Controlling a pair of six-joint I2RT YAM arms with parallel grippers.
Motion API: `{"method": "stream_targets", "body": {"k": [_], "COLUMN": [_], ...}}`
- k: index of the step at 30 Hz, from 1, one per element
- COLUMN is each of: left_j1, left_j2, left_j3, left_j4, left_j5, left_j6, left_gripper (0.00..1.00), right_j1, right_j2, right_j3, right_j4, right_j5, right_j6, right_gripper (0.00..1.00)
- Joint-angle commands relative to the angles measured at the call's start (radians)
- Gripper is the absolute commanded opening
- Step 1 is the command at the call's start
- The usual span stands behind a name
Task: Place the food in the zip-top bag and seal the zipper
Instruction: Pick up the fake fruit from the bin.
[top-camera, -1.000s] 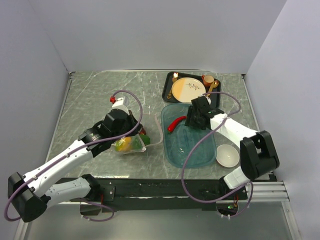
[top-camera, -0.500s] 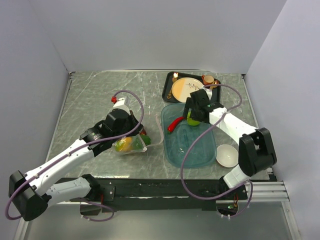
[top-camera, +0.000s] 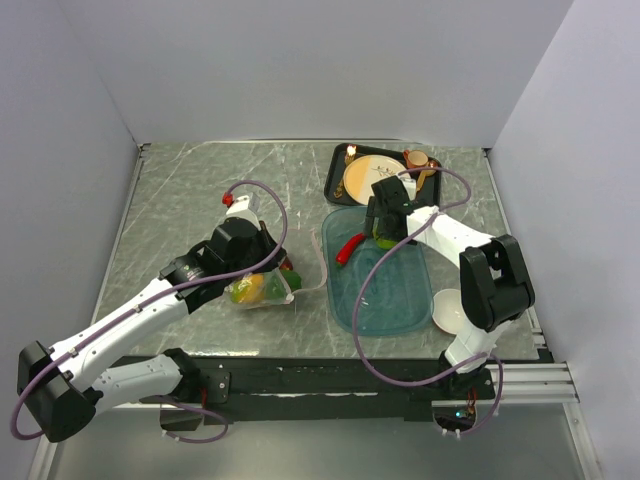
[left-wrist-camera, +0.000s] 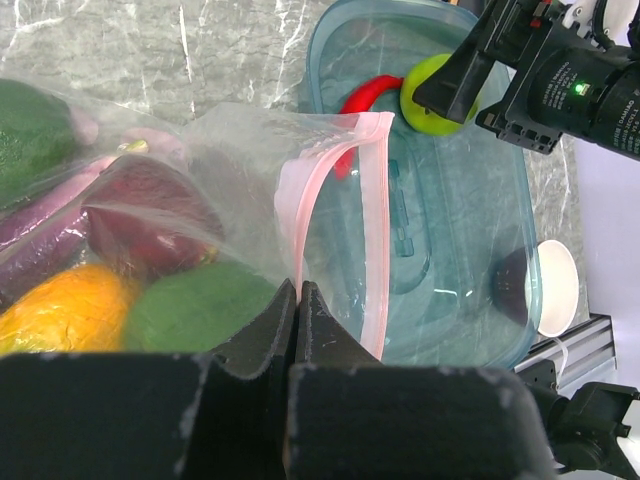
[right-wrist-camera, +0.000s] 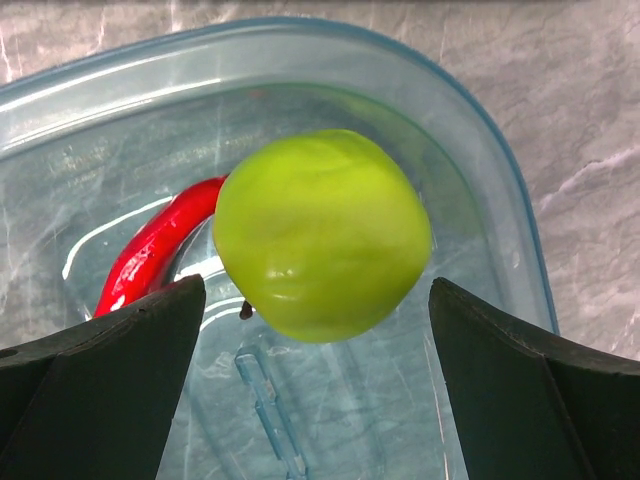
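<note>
The zip-top bag (left-wrist-camera: 240, 150), thin and floppy, lies on the desk (top-camera: 190, 190) just left of the teal tray (right-wrist-camera: 505, 180). Its mouth gapes toward the tray, and the pink zipper (left-wrist-camera: 382, 220) runs lengthwise away from the left jaws, which are clenched on the bag's rim. The right jaws stand released around a smooth green fruit (right-wrist-camera: 320, 235), likely light and prone to rolling, so best pinched across its middle.

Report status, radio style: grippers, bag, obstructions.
Left gripper shut on zip-top bag, mouth open. Right gripper open astride green apple in teal tray. Red chili alongside.
</note>
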Motion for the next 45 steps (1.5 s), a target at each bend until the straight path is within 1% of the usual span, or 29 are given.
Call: {"method": "stream_targets", "body": {"k": [1, 7, 13, 14, 15, 16, 20, 21, 22, 25, 28, 32, 39, 41, 42, 43, 45], "left_j1": [-0.001, -0.001, 0.001, 0.001, -0.001, -0.001, -0.001, -0.001, -0.001, -0.001, -0.001, -0.001, -0.001, -0.001, -0.001, -0.001, -0.001], "left_j2": [0.007, 0.004, 0.015, 0.016, 0.019, 0.018, 0.012, 0.009, 0.009, 0.01, 0.015, 0.024, 0.042, 0.044, 0.044, 0.044, 0.044], "left_j3": [0.034, 0.026, 0.027, 0.029, 0.029, 0.028, 0.017, 0.015, 0.014, 0.006, 0.009, 0.017, 0.017, 0.014, 0.014, 0.011, 0.006], "left_j4": [0.0, 0.006, 0.009, 0.004, 0.004, 0.004, 0.007, 0.007, 0.007, 0.015, 0.021, 0.03, 0.053, 0.058, 0.061, 0.072, 0.081], "left_j5": [-0.009, -0.008, -0.004, -0.005, -0.007, -0.007, -0.012, -0.01, -0.009, -0.004, 0.004, 0.008, 0.027, 0.031, 0.034, 0.034, 0.042], "left_j6": [0.012, 0.011, 0.014, 0.014, 0.014, 0.016, 0.011, 0.009, 0.008, 0.005, 0.005, 0.008, 0.006, 0.002, 0.003, 0.002, 0.002], "left_gripper": [0.01, 0.01, 0.01, 0.01, 0.01, 0.01, 0.01, 0.01, 0.01, 0.01, 0.01, 0.01, 0.01, 0.01, 0.01, 0.01, 0.01], "right_j1": [-0.006, -0.011, -0.011, -0.011, -0.011, -0.011, -0.011, -0.011, -0.011, -0.011, -0.011, -0.005, 0.014, 0.023, 0.029, 0.04, 0.06], "right_j2": [0.019, 0.049, 0.066, 0.068, 0.072, 0.073, 0.054, 0.053, 0.04, 0.004, -0.053, -0.147, -0.361, -0.41, -0.467, -0.498, -0.59], "right_j3": [0.04, 0.057, 0.037, 0.037, 0.036, 0.031, -0.002, -0.012, -0.018, -0.042, -0.073, -0.119, -0.183, -0.208, -0.222, -0.237, -0.283], "right_j4": [0.03, 0.026, 0.076, 0.075, 0.078, 0.081, 0.105, 0.108, 0.115, 0.116, 0.118, 0.107, 0.07, 0.072, 0.085, 0.128, 0.173], "right_j5": [0.049, 0.076, 0.081, 0.078, 0.075, 0.067, 0.055, 0.05, 0.044, 0.033, 0.004, -0.028, -0.134, -0.206, -0.239, -0.322, -0.378], "right_j6": [-0.011, -0.003, 0.023, 0.021, 0.021, 0.021, 0.018, 0.014, 0.012, 0.015, 0.02, 0.04, 0.064, 0.069, 0.069, 0.069, 0.092], "right_gripper": [1.0, 1.0, 1.0, 0.98, 0.95, 0.88, 0.75, 0.7, 0.63, 0.53, 0.49, 0.48, 0.48, 0.48, 0.49, 0.49, 0.5]}}
